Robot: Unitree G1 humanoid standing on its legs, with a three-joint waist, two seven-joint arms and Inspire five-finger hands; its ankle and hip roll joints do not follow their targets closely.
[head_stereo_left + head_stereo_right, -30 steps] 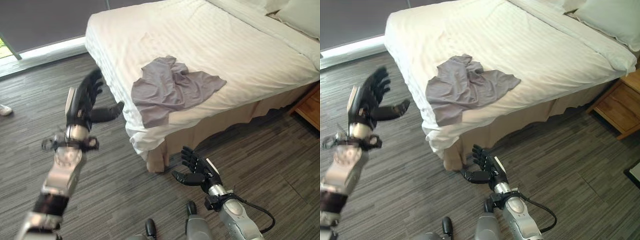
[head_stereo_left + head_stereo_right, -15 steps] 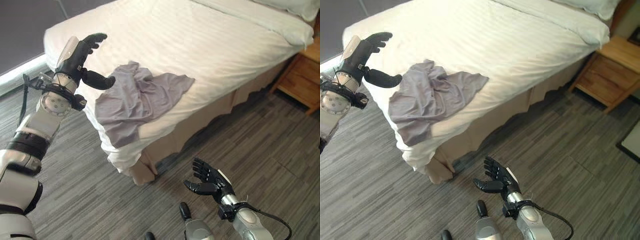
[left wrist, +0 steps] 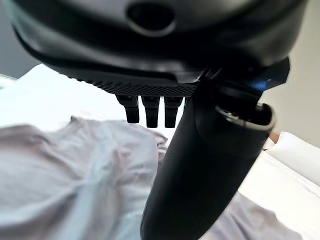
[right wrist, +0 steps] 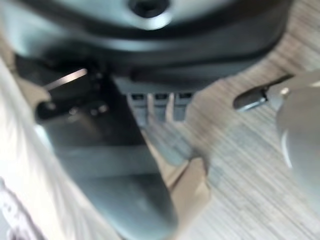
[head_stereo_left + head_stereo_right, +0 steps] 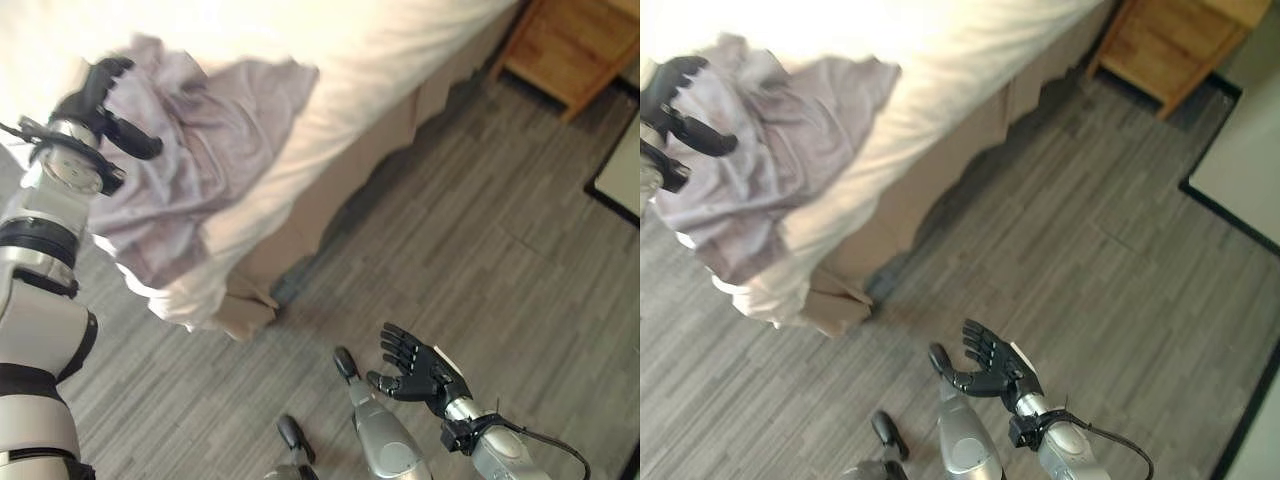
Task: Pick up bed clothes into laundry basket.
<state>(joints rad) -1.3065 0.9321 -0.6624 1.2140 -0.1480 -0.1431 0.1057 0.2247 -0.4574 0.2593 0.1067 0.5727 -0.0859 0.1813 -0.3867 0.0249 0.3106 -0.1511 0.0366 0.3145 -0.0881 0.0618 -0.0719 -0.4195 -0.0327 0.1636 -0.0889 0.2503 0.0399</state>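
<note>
Bedroom w/ grey plank floor; white bed along the upper left of the head views, wooden nightstand at the far corner. Grey garment lies crumpled near the bed's edge, part draped over the side; nothing lifted yet. Left hand is up over the garment's left margin, thumb out, fingers relaxed and uncurled, holding nothing; left wrist view shows fingertips above the cloth w/ a gap, so hovering, not touching, as far as I can tell. Right hand hangs low over the floor, well apart from the bed, palm inward, fingers spread, empty and idle. No laundry basket seen in any view. Step in hand, judged: reach/approach to the garment, pre-grasp. Next move calls for lowering the left hand onto the bunched folds, curling fingers and thumb round a good wad of cloth, then lifting clear of the sheet; basket must be located before drop-off.
</note>
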